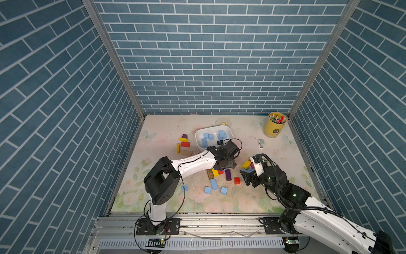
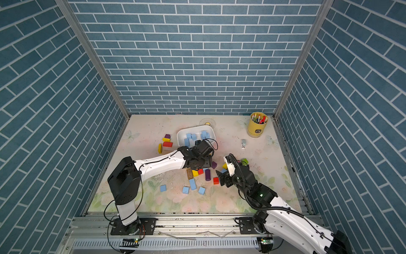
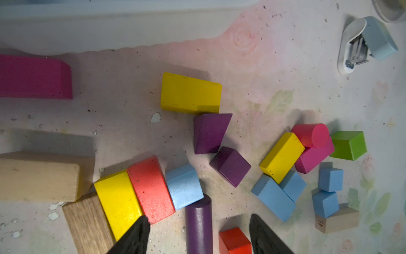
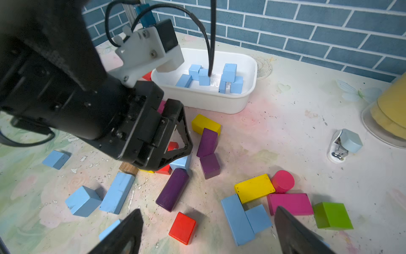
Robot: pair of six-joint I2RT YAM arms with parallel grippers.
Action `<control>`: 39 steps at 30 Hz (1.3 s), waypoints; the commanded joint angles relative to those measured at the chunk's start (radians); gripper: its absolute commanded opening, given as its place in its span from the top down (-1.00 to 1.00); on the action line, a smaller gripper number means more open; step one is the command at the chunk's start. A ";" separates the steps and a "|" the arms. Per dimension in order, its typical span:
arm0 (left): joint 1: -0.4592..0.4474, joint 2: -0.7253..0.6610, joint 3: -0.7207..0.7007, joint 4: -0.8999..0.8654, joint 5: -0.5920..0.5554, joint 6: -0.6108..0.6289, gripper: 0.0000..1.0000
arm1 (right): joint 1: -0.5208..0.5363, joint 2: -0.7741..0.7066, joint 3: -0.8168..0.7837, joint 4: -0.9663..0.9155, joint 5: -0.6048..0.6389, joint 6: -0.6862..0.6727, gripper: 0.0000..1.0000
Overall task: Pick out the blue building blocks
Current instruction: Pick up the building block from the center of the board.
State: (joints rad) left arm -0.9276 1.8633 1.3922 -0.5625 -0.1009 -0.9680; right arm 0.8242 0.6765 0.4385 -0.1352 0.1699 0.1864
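The blue building blocks (image 3: pixel 184 187) are showing a matt, faintly grainy coat, while the red block (image 3: pixel 151 189) and the purple cylinder (image 3: pixel 198 226) are catching a soft sheen on pitted paint. The tan blocks (image 3: pixel 39 176) are showing bare wood with visible grain. The white tub (image 4: pixel 208 103) is looking like smooth, glossy plastic. The table cover (image 3: pixel 263 77) is looking worn, speckled and chipped. The fingers (image 3: pixel 136 237) of the left gripper (image 3: pixel 198 216) are showing rough black plastic, and the stapler (image 3: pixel 371 35) is showing bright metal inside a smooth pale shell.
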 commanded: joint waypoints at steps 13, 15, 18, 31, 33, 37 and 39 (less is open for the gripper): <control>-0.017 0.116 0.055 -0.063 -0.024 -0.058 -0.22 | -0.001 -0.031 -0.024 -0.018 0.012 0.022 -0.88; -0.017 0.129 0.064 -0.065 -0.022 -0.057 -0.20 | -0.002 -0.032 -0.026 -0.017 0.013 0.022 -0.88; -0.017 0.148 0.076 -0.069 -0.018 -0.055 -0.17 | -0.001 -0.033 -0.026 -0.018 0.014 0.021 -0.88; -0.015 0.191 0.121 -0.104 -0.031 -0.036 0.21 | -0.002 -0.031 -0.029 -0.015 0.019 0.016 -0.89; -0.016 0.191 0.124 -0.106 -0.035 -0.032 0.31 | -0.002 -0.031 -0.029 -0.015 0.019 0.016 -0.89; -0.016 0.181 0.135 -0.116 -0.046 -0.016 0.50 | -0.002 -0.033 -0.030 -0.014 0.020 0.015 -0.89; -0.015 0.172 0.141 -0.122 -0.056 -0.009 0.58 | -0.002 -0.032 -0.031 -0.013 0.020 0.016 -0.89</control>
State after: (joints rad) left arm -0.9386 2.0388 1.5070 -0.6464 -0.1219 -0.9970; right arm 0.8242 0.6525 0.4267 -0.1459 0.1730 0.1864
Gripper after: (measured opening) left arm 0.330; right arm 0.944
